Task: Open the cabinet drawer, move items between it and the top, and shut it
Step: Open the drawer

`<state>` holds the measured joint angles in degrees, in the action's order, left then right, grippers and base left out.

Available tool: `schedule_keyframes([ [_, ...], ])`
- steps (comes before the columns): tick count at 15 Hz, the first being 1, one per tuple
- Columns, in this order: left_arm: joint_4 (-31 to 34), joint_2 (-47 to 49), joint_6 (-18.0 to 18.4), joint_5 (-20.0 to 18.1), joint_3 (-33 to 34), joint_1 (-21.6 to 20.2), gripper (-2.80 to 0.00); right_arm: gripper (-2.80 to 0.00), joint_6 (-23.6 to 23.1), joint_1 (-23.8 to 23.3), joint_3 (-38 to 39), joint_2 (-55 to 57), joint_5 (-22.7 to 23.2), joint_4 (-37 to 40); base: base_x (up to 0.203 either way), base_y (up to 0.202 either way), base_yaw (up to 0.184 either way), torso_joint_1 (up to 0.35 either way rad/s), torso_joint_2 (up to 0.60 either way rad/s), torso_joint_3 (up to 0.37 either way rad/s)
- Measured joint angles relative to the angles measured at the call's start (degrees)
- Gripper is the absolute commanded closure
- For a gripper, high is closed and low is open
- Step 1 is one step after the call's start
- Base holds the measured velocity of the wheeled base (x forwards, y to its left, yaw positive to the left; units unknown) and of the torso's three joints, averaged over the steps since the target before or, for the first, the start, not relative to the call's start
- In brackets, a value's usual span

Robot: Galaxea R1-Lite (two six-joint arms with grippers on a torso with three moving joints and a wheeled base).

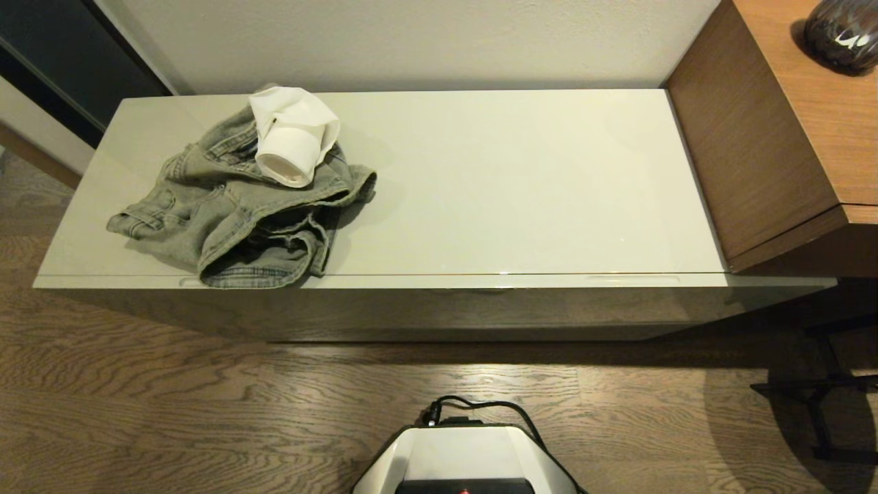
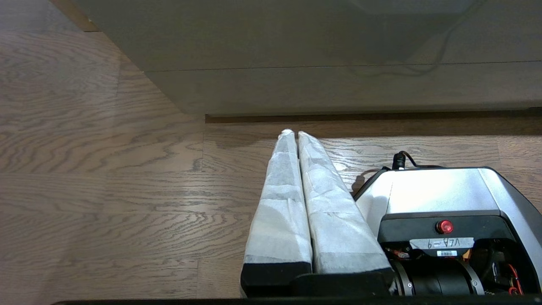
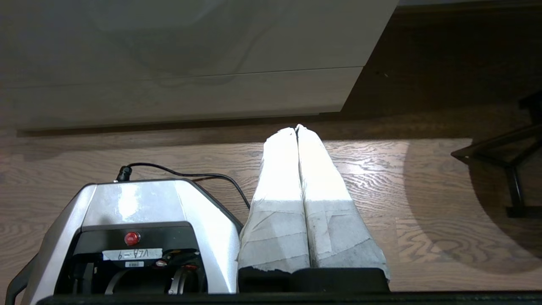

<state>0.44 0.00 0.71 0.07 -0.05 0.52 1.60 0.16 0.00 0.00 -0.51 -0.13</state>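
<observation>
The grey-green denim garment [image 1: 233, 209] lies crumpled on the left part of the cream-white top [image 1: 521, 185], its hem at the front edge. A white paper roll [image 1: 291, 140] with a loose sheet rests on the garment. The pale drawer [image 1: 439, 309] below the top is closed; its front also shows in both wrist views [image 2: 338, 84] [image 3: 169, 97]. Neither arm appears in the head view. My left gripper [image 2: 294, 133] hangs low over the floor beside the base, shut and empty. My right gripper [image 3: 297, 128] hangs likewise on the other side, shut and empty.
A brown wood-grain desk [image 1: 775, 137] abuts the cabinet's right end, with a dark vase [image 1: 842, 34] on it. A black chair leg [image 1: 816, 398] stands on the wood floor at right. My base [image 1: 466, 456] with its cable sits in front of the cabinet.
</observation>
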Motion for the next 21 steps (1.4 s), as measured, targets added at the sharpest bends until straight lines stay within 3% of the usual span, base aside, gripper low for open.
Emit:
schedule_keyframes([
  [5,0.00,0.00,0.00,0.00,0.02,0.00,0.00,0.00,-2.97,0.00,0.00,0.00,0.33,-0.05,0.000,0.000,0.000,0.000,0.00,0.000],
  [11,0.00,0.00,0.00,0.00,0.02,0.00,0.00,0.00,-0.94,0.00,-1.25,0.00,0.24,1.23,0.000,0.000,0.000,0.000,0.00,0.000],
  [14,-0.01,0.00,-0.02,0.01,0.02,0.00,0.00,0.00,0.60,0.00,-14.27,0.00,4.15,8.83,0.000,0.000,0.000,0.000,0.00,0.000],
  [18,0.00,0.00,0.00,0.00,0.02,0.00,0.00,0.00,7.17,0.00,-37.92,0.00,16.35,28.86,0.000,0.000,0.000,0.000,0.00,0.000],
  [19,0.01,0.00,-0.02,0.00,0.02,0.00,0.00,0.00,8.18,0.00,-40.80,0.10,18.91,32.17,0.000,0.000,0.000,0.000,0.00,0.000],
  [21,0.00,0.00,0.00,0.00,0.02,0.00,0.00,0.00,10.48,0.00,-45.77,1.98,19.74,33.38,0.000,0.000,0.000,0.000,0.00,0.000],
])
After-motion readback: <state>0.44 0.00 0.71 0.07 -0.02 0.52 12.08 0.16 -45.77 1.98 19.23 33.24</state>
